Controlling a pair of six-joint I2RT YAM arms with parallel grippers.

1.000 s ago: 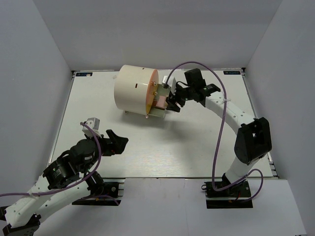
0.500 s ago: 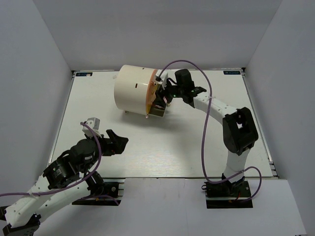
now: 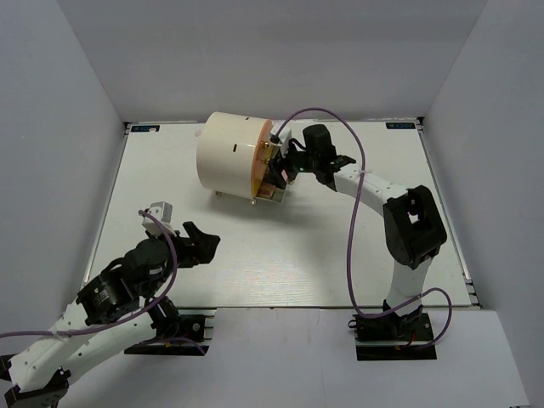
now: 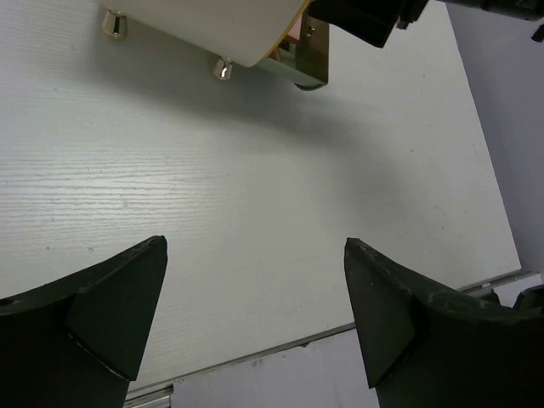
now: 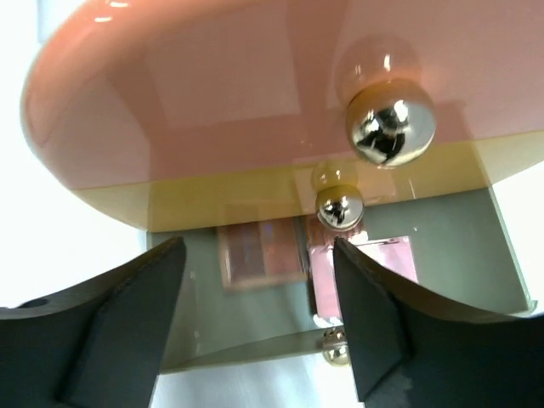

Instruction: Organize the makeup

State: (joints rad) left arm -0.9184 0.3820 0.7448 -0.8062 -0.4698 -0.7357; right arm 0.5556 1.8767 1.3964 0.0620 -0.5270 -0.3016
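So the white table [image 3: 340,255] is carrying just one big thing, the cream cylinder organiser [image 3: 225,155], which is lying on its side on little gold feet [image 4: 223,68] with its orange front facing the right arm. The right gripper [image 3: 286,170] is hovering right at that front with its claw spread wide and nothing pinched in it. The left gripper [image 4: 253,246] is hanging well apart over bare table near its own base, also gaping wide and carrying nothing.

The bottom drawer [image 5: 476,255] is sticking out open, and that's where the makeup is sitting: a pink square [image 5: 365,268] and a pinkish checkered palette [image 5: 259,255] are lying flat, just beside each other on the drawer floor. No other cosmetics are showing in any view.

My guess is that the right arm is working the drawer, either finishing a drop-off or lining up to shut it. To do that well it's probably needing to go slow and straight. The small gold knob [image 5: 340,206] is hanging just beyond the right-hand finger's tip, so any sideways drift is risking a snag. A square push on the drawer front is looking safer than a pinch. The organiser may be sliding on those feet if shoved hard, so the idle left arm bracing the back could be helping.
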